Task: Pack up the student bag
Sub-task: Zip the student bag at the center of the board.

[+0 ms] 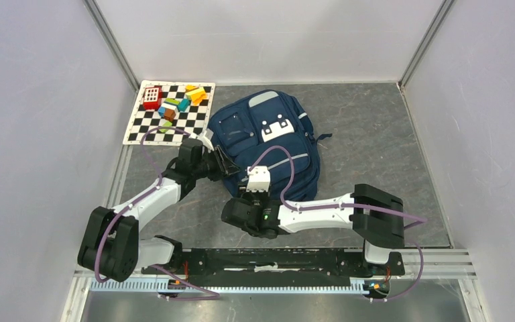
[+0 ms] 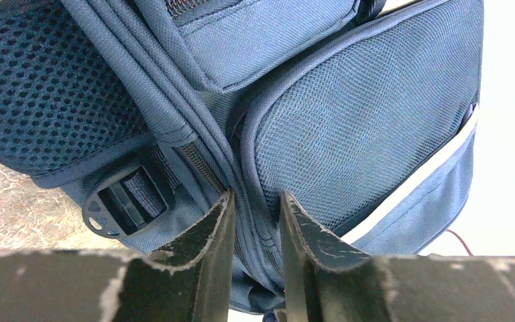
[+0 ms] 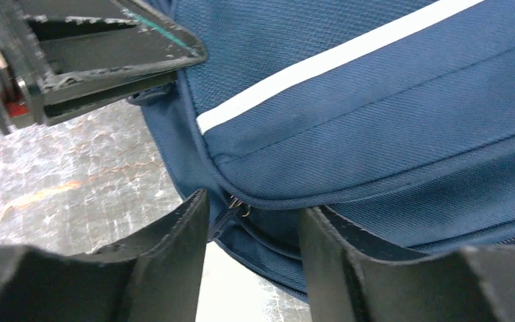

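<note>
Pinching the student bag seam firmly matters: left end effector narrow around it, grip unclear; right end effector wide, should centre on the zipper pull.

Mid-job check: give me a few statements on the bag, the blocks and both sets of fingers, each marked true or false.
1. The student bag lies flat with its front pockets facing up. True.
2. The coloured blocks are inside the bag. False: they sit on the checkered mat beside the bag.
3. The left fingers stand either side of a fabric seam on the bag's side. True.
4. The right fingers hover over the checkered mat. False: they are at the bag's near edge, standing apart with a zip pull between them.
</note>
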`<state>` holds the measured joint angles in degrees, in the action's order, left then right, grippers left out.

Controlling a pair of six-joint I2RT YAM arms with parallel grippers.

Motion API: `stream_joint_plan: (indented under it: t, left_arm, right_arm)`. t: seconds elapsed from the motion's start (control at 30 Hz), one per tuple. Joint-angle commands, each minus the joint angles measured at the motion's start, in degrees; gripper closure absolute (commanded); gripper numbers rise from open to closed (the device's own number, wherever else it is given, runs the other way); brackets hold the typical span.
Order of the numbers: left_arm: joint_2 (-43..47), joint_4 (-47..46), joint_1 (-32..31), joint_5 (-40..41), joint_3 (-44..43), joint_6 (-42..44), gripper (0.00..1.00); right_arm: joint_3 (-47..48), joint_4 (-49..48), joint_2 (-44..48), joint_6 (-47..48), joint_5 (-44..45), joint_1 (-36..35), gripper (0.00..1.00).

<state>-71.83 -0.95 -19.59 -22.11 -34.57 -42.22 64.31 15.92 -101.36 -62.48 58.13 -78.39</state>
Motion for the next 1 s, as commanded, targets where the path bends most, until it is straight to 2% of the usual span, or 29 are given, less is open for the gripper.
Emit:
stream_joint_plan:
  t: [0.0,0.13,0.37,0.57,0.97]
  left_arm:
    - [0.9,-4.1,-0.6,-3.6,0.9,1.2,0.68]
    - [0.9,-4.0,-0.6,-3.3,0.9,1.2,0.77]
    - [-0.4,-3.4,-0.6,-2.5,-1.0,1.1,0.89]
    - [-1.1,-2.5,-0.6,-0.4,-3.3,1.8,0.98]
    - [-3.8,-1.9,-0.6,2.4,-7.0,4.4,0.98]
  right_arm:
    - [2.9,8.5,-3.4,-8.3,4.5,3.0,0.48]
    - [3.9,15.7,-3.4,-13.3,5.7,3.0,0.66]
    - [-0.8,15.1,0.4,-12.8,3.7,2.4,1.0]
    - [-4.0,14.4,3.9,-11.2,2.6,0.7,1.0]
    - [-20.2,7.0,19.1,-0.4,-3.4,-0.3,1.0]
